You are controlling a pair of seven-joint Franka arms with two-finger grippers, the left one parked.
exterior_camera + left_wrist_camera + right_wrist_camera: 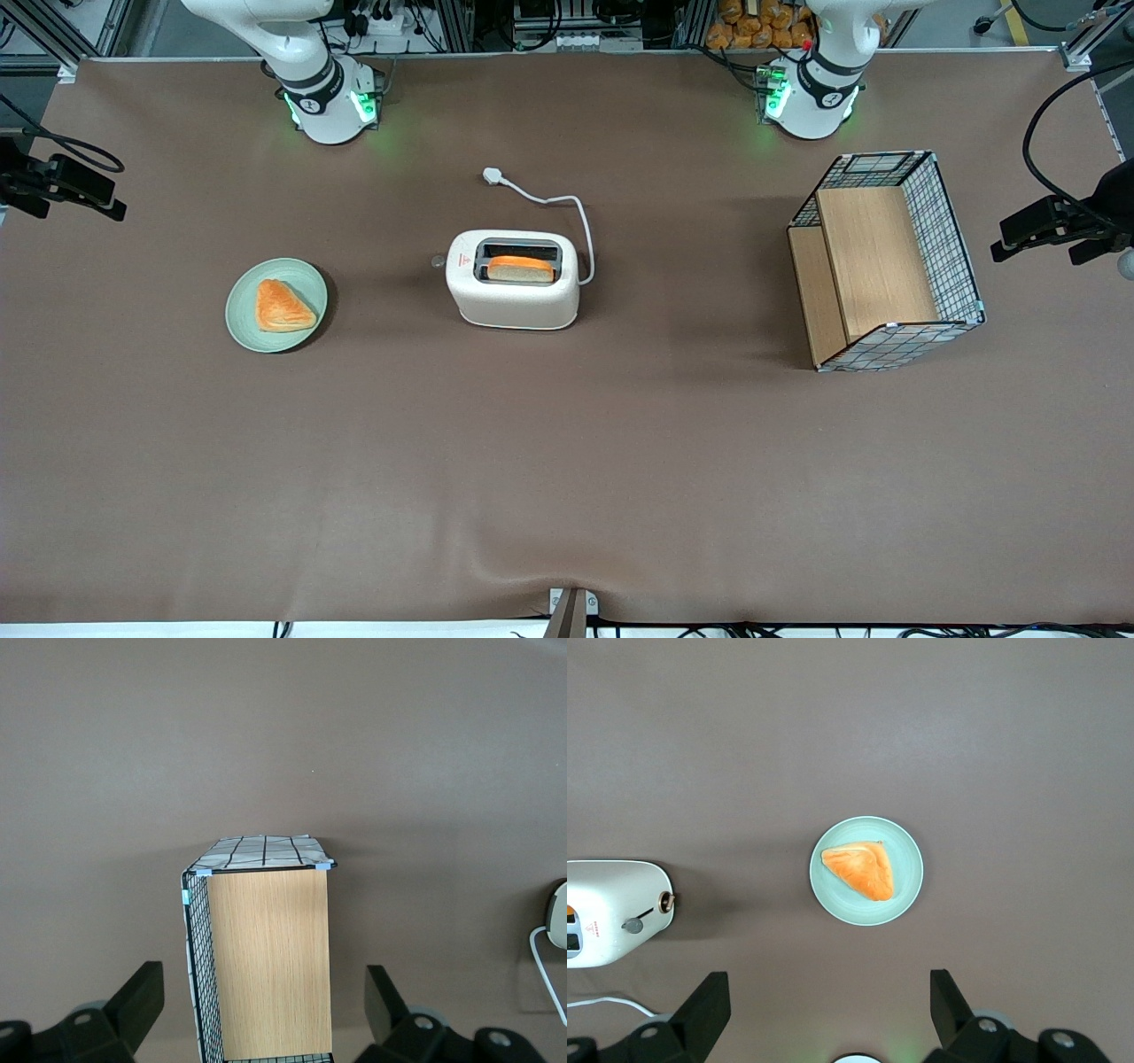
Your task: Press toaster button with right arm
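The toaster [512,292] stands mid-table with a slice of bread [522,269] in its slot. The toaster button [437,261] sticks out of its short end at nine o'clock in the front view, the end facing the working arm's side. The white cord [580,226] leaves the other end and runs to a plug [493,176] at about twelve o'clock, nearer the arm bases. Only the base, lower links and hand of the right arm [306,62] show in the front view, and its hand is at the left edge of that picture. The right wrist view shows the gripper [828,1014] high above the table with its two fingers [704,1010] spread wide and nothing between them. Directly under it is the green plate [908,895] holding a triangular pastry [859,870]. The toaster's button end shows at that picture's edge. Bare brown tabletop [381,292] separates plate and button, and more lies open toward six o'clock. The wire basket [952,239] sits well apart, toward the parked arm's end, and the left wrist view shows it from above.
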